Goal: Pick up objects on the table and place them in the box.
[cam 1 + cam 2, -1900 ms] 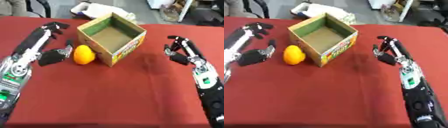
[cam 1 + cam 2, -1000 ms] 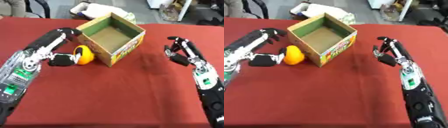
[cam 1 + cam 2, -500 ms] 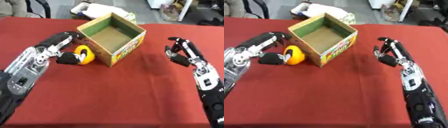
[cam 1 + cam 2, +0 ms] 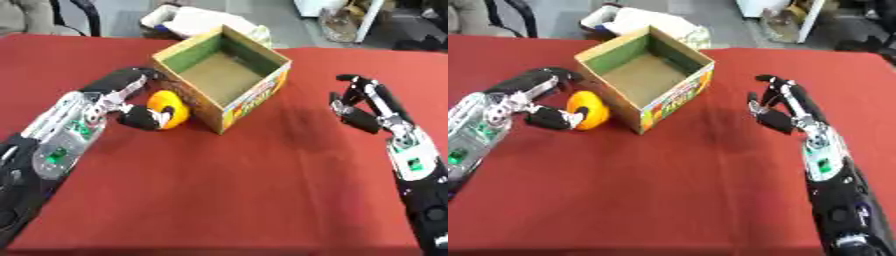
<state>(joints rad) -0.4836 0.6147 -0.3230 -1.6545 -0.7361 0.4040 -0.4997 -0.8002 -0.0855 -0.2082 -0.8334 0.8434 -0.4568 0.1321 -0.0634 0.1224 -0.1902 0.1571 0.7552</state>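
An orange fruit lies on the red table just left of an open cardboard box whose inside looks bare. My left hand is at the fruit's left side: its thumb presses the fruit from below-left and its fingers arch over the top toward the box wall. The fruit still rests on the cloth. My right hand hovers right of the box, fingers relaxed and spread, holding nothing.
The red tablecloth stretches wide in front of the box. Beyond the table's far edge lie a white bag and chair legs on a grey floor.
My left hand has swung in from the far left and reached the orange fruit. The right hand has stayed where it was.
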